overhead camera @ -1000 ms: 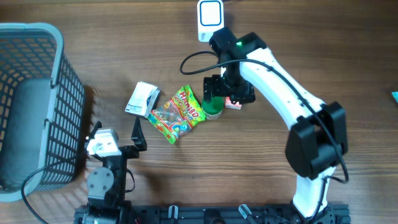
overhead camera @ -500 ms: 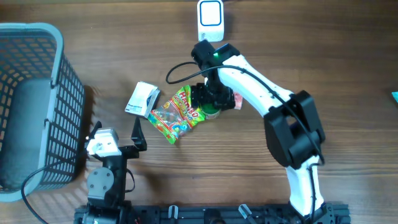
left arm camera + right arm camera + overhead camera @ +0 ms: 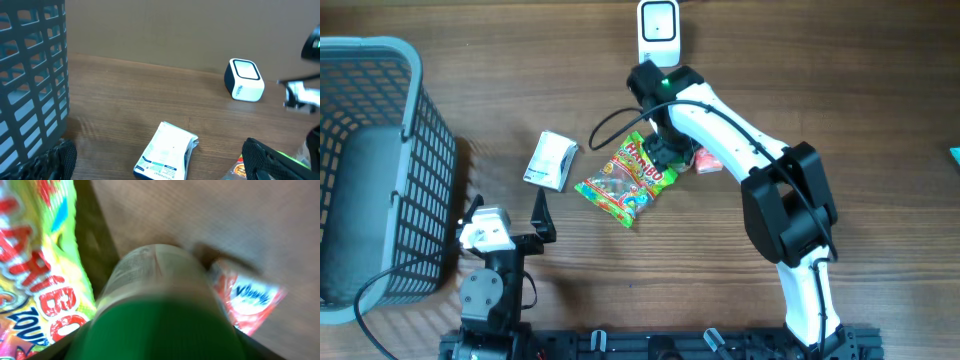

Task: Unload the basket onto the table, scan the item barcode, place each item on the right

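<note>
Overhead, the right gripper (image 3: 665, 152) sits low over the top edge of the candy bag (image 3: 625, 182), below the scanner (image 3: 658, 24). Left wrist view: the left gripper (image 3: 165, 165) fingers (image 3: 272, 161) stand wide apart, empty, with the white packet (image 3: 167, 156) ahead. Right wrist view: the green-capped bottle (image 3: 155, 305) fills the jaw gap beside the red packet (image 3: 247, 302); whether it is clamped cannot be told.

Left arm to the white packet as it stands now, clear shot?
Probably yes. The left gripper is open and the white packet lies just ahead of it, nothing between. The basket stands off to one side; the right gripper is open around the green-capped bottle, past the Haribo bag.
</note>
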Tool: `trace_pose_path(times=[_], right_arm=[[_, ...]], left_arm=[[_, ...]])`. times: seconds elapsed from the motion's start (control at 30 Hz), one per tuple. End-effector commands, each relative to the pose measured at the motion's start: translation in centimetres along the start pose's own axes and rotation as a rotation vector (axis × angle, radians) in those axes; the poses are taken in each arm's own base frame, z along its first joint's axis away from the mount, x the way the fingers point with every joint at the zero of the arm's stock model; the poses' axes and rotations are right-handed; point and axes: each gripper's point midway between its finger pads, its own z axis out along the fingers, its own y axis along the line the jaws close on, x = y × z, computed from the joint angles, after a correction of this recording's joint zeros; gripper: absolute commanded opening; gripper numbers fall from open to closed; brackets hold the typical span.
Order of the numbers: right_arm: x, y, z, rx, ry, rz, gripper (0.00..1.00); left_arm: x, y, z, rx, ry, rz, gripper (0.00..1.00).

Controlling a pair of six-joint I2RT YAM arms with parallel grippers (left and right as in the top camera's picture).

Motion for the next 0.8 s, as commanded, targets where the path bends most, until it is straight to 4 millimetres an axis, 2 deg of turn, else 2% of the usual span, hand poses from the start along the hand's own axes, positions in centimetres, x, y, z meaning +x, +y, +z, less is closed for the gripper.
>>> trace_pose_path(times=[0.0, 0.03, 0.07, 0.13, 0.2, 0.3, 0.37, 0.43, 0.5, 0.57, 0.6, 0.67, 0.77], right_arm=[[-2.7, -0.8, -5.5, -0.003, -0.148, -0.039, 0.88], [-3.1, 0.1, -7.0, -0.07, -0.18, -0.036, 0.91], [-3.2, 1.0, -8.5, -0.14, -0.207, -0.024, 1.0], [-3.4, 1.8, -10.3, -0.209, -0.246, 0.039, 1.0], [-3.2, 0.9, -10.6, -0.206, -0.224, 0.334, 1.0], [-0.2, -0.3, -9.0, -0.184, -0.05, 0.91, 1.0], [-0.6, -0.5, -8.9, -0.225, -0.025, 1.141, 1.0], [-1.1, -0.1, -9.1, -0.264, -0.024, 1.175, 1.0], [-0.4, -0.2, -8.9, -0.238, -0.002, 1.184, 1.0], [0.3, -0.1, -8.6, -0.223, 0.057, 1.349, 1.0], [0.4, 0.1, -8.3, -0.225, 0.084, 1.429, 1.0], [-0.1, 0.3, -7.6, -0.235, 0.097, 1.485, 1.0], [-0.3, 0.6, -6.1, -0.216, 0.129, 1.49, 1.0]], left_arm=[[0.3, 0.1, 0.1, -0.009, 0.001, -0.015, 1.0], [0.3, 0.2, 0.1, -0.009, 0.001, -0.015, 1.0], [0.2, 0.2, 0.1, -0.009, 0.001, -0.015, 1.0], [0.3, 0.2, 0.1, -0.009, 0.001, -0.015, 1.0], [0.3, 0.2, 0.1, -0.009, 0.001, -0.015, 1.0], [0.3, 0.2, 0.1, -0.009, 0.001, -0.015, 1.0], [0.3, 0.1, 0.1, -0.009, 0.001, -0.015, 1.0], [0.3, 0.2, 0.1, -0.009, 0.001, -0.015, 1.0], [0.2, 0.2, 0.1, -0.009, 0.001, -0.015, 1.0], [0.3, 0.2, 0.1, -0.009, 0.001, -0.015, 1.0], [0.3, 0.2, 0.1, -0.009, 0.001, -0.015, 1.0], [0.3, 0.2, 0.1, -0.009, 0.001, -0.015, 1.0], [0.3, 0.1, 0.1, -0.009, 0.001, -0.015, 1.0]])
